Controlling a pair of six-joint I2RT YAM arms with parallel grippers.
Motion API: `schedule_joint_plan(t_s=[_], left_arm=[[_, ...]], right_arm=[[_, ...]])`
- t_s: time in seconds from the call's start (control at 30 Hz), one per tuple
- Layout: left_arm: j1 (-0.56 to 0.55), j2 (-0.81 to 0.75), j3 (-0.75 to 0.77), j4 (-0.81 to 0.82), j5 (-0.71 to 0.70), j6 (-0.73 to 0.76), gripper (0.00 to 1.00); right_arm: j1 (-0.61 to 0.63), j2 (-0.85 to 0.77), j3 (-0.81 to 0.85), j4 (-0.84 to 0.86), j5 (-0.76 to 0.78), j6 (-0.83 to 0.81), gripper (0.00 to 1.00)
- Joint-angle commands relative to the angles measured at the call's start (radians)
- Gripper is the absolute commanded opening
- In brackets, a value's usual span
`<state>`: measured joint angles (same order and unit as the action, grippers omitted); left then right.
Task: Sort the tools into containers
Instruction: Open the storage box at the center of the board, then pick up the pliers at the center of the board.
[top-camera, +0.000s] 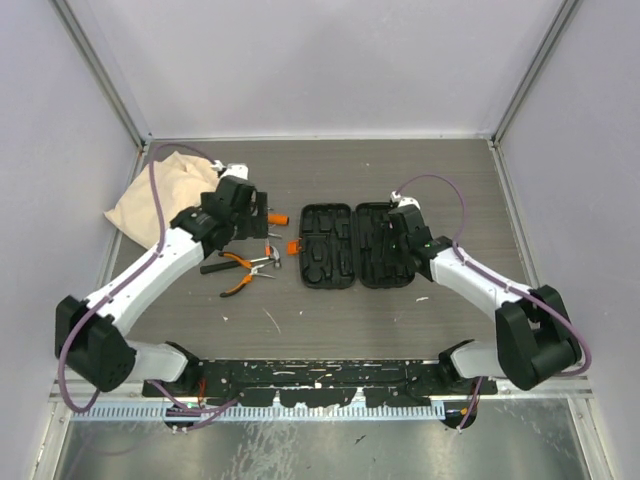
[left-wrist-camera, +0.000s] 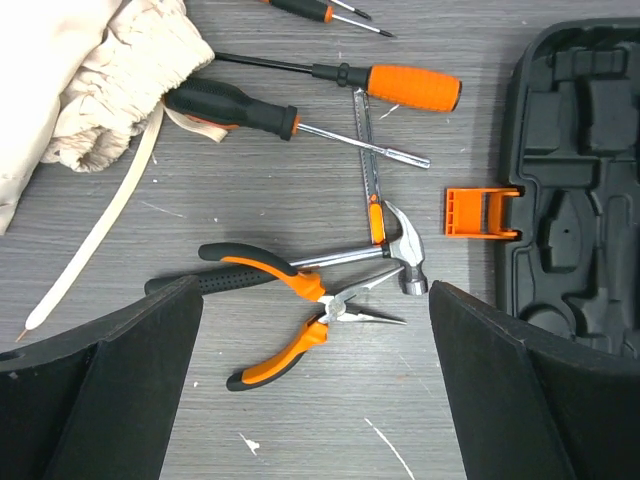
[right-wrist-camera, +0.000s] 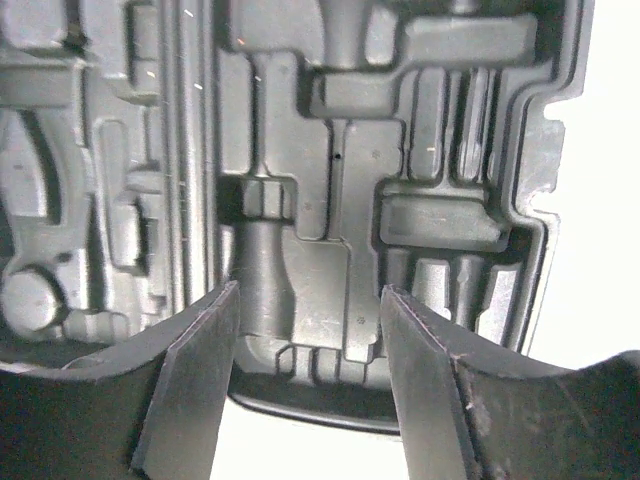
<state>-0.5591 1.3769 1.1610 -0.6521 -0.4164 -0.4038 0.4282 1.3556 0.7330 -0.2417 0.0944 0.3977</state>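
The tools lie in a loose heap on the table left of the case: orange-and-black pliers (left-wrist-camera: 290, 300) (top-camera: 240, 272), a small claw hammer (left-wrist-camera: 405, 262), an orange-handled screwdriver (left-wrist-camera: 405, 86), a black-handled screwdriver (left-wrist-camera: 235, 106) and small screwdrivers (left-wrist-camera: 320, 10) at the top edge. My left gripper (left-wrist-camera: 315, 292) (top-camera: 258, 225) hangs wide open above the pliers and hammer, holding nothing. The open black tool case (top-camera: 355, 246) (right-wrist-camera: 430, 120) shows its moulded recesses. My right gripper (right-wrist-camera: 308, 315) (top-camera: 405, 225) stands open just over the case's right half, with nothing between its fingers.
A cream cloth bag (top-camera: 165, 195) (left-wrist-camera: 80, 80) with a drawstring lies at the back left, touching the black-handled screwdriver. An orange plastic clip (left-wrist-camera: 482, 213) (top-camera: 292, 246) sits between the tools and the case's left edge. Grey walls close in the table on three sides.
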Motion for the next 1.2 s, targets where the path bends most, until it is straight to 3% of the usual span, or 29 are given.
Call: schedule_joint_plan(t_s=[0.0, 0.27, 0.53, 0.83, 1.17], left_arm=[[0.051, -0.092, -0.047, 0.048, 0.149, 0.038, 0.97], [0.085, -0.134, -0.073, -0.069, 0.212, -0.012, 0.96], [0.083, -0.147, -0.261, -0.02, 0.338, -0.122, 0.95], [0.084, -0.047, -0.353, 0.041, 0.215, -0.143, 0.99], [0.083, 0.003, -0.365, 0.12, 0.219, -0.11, 1.0]], right_arm=[[0.004, -0.098, 0.068, -0.005, -0.024, -0.052, 0.64], [0.004, -0.131, 0.064, -0.024, -0.091, -0.057, 0.66], [0.003, -0.142, 0.026, -0.019, -0.106, -0.037, 0.66], [0.004, -0.127, 0.015, 0.0, -0.15, -0.019, 0.66], [0.004, -0.105, 0.002, 0.025, -0.19, -0.001, 0.66]])
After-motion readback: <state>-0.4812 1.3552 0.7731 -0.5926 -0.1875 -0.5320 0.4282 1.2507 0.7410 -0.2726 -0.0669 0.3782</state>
